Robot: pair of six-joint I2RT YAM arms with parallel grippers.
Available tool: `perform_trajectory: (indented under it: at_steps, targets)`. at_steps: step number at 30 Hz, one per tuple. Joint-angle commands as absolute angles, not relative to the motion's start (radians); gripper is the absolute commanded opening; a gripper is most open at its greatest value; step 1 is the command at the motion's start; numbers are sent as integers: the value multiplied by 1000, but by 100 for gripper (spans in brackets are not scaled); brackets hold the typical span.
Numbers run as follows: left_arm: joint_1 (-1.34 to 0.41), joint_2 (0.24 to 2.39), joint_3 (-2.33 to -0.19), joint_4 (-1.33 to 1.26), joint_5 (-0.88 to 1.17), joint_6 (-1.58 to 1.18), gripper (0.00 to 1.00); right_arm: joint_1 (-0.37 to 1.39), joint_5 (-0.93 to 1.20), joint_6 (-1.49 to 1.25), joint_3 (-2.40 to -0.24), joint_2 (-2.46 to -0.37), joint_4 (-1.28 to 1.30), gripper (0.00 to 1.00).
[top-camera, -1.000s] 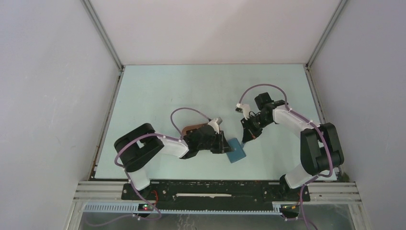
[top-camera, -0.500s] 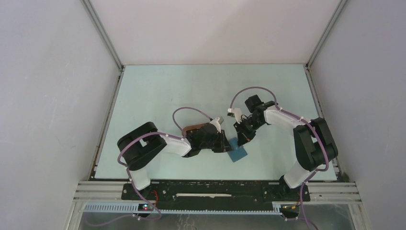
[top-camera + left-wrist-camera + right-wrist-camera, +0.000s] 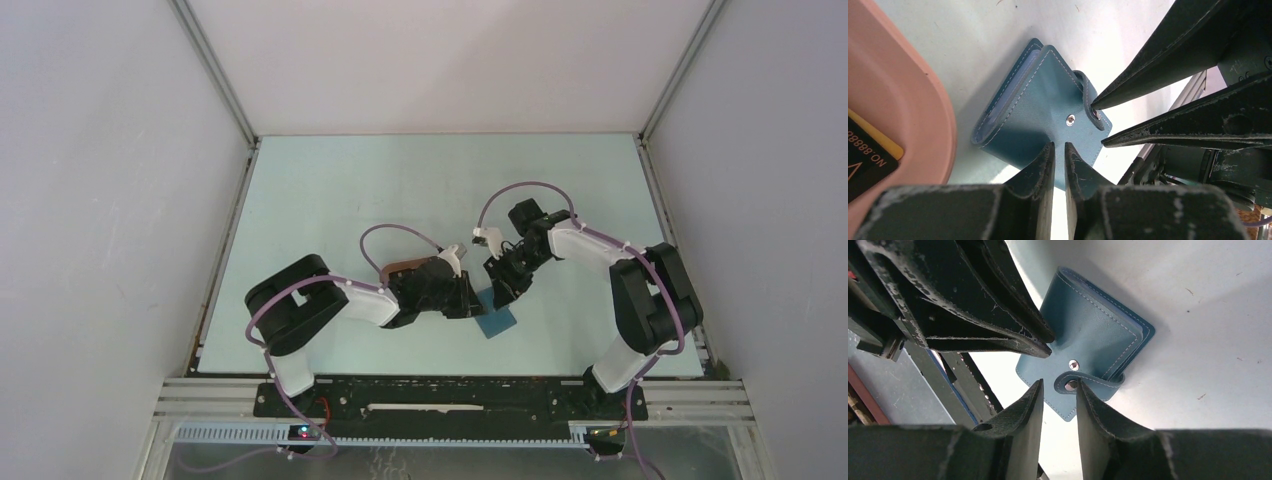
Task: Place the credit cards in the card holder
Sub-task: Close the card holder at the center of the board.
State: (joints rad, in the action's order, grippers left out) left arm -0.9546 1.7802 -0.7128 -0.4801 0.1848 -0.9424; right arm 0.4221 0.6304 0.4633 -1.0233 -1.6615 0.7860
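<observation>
1. Nearest to the arm bases, the small blue folding leather card holder [image 3: 1033, 95] lies folded on the pale green table [image 3: 330, 190]. Blue-grey inner pockets show at its edge. Whether a card is inside, I cannot tell.
2. The left gripper [image 3: 1057, 150] has its fingers almost together and rests them on the card holder's cover.
3. A short blue strap [image 3: 1093, 381] with a metal snap bends around the card holder's edge. Its snap end is apart from the second snap on the cover.
4. The right gripper [image 3: 1060, 387] stands partly open. The end of the strap sits between its fingers and one finger touches it, but it clamps nothing.
5. Farther back, under the left arm, is the pink oval plastic tray [image 3: 908, 110]. In it lies a black credit card [image 3: 863, 160] with white printed letters. Touching it is a strip of a yellow-orange card [image 3: 883, 145]. Only their corners are in view.
6. Compared with one second ago, the right arm has come in to the left. Its gripper stood a little away from the card holder and is now right at it, close to the left gripper. The left arm, the card holder and the pink tray are almost where they were.
</observation>
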Motion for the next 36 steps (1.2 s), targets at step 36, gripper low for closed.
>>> perform_trajectory:
  at_steps: [36]
  targets:
    - [-950, 1775, -704, -500, 131, -1029, 14, 379, 708, 659, -1024, -1433, 840, 32]
